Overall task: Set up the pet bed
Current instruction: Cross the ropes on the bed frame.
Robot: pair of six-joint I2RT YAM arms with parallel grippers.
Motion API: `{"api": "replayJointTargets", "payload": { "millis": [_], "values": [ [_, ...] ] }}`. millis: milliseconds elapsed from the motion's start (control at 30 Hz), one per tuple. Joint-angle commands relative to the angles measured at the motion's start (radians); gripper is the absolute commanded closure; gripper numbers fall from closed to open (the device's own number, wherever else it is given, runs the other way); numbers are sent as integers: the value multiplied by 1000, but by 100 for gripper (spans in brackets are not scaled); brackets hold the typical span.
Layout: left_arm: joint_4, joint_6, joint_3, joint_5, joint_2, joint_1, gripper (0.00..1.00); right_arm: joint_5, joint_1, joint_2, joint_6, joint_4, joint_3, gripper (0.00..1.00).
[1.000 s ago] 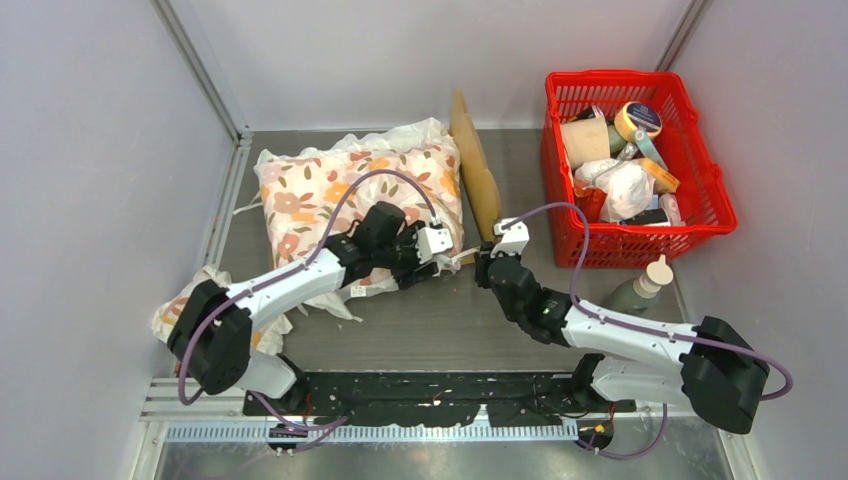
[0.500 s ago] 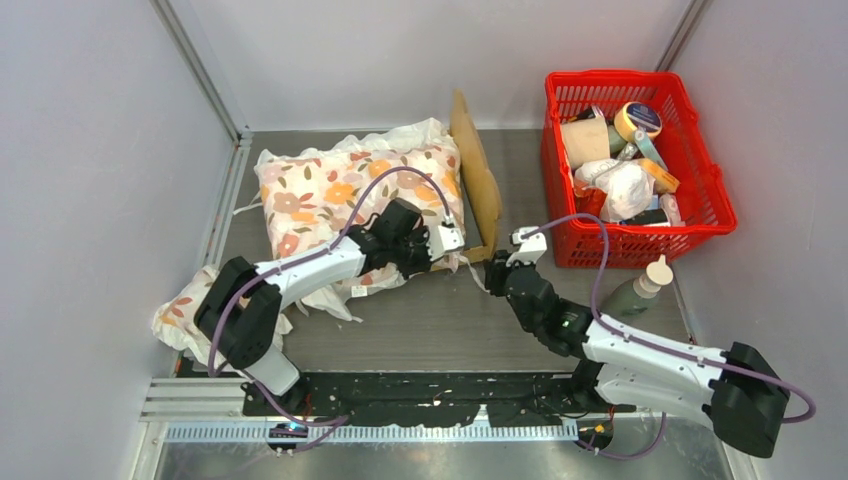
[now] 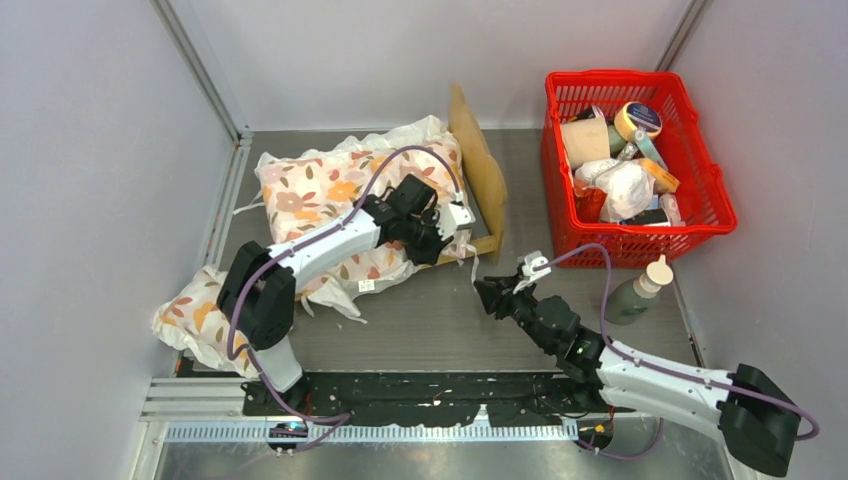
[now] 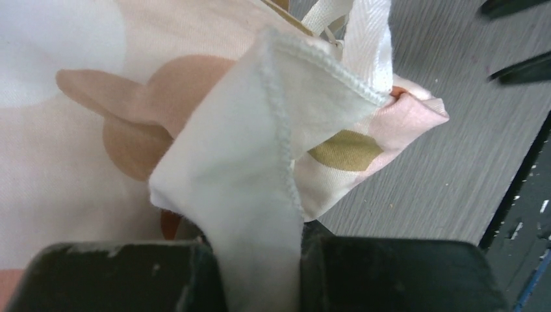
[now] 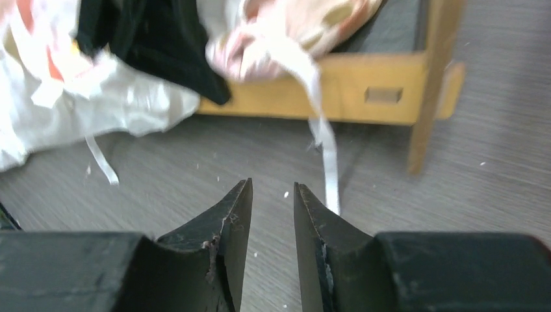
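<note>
Top view: the small light-wood pet bed [image 3: 478,165] with grey fabric deck stands just beside the red plastic basket [image 3: 640,250], on the side facing the left arm, mostly under the white floral-print cushion [image 3: 320,190]. Its long axis appears to run toward the basket, headboard end nearest. Left wrist view: the left gripper [image 4: 260,260] is clamped on a cushion corner. Right wrist view: the right gripper [image 5: 271,195], fingers narrowly parted, holds nothing and faces the bed's side rail. Step in hand: seating the cushion. The next move calls for drawing the corner toward the headboard, then releasing.
</note>
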Motion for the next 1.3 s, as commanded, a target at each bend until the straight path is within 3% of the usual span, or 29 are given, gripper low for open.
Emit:
{"api": "replayJointTargets", "payload": {
  "millis": [0,267,533,1033,1267],
  "values": [
    [4,-105,95,95,-79,18,100,-113,23,149,-126,359,-47,62],
    [20,-199,118,160,-116,37,100,29,108,466,-399,689,-15,58],
    [53,-314,118,241,-127,70,100,140,141,850,-616,1154,7,48],
    [-16,-313,180,316,-127,95,100,436,149,1109,-874,1166,247,48],
    [-45,-297,186,316,-116,97,100,524,132,1131,-884,1166,283,48]
  ]
}}
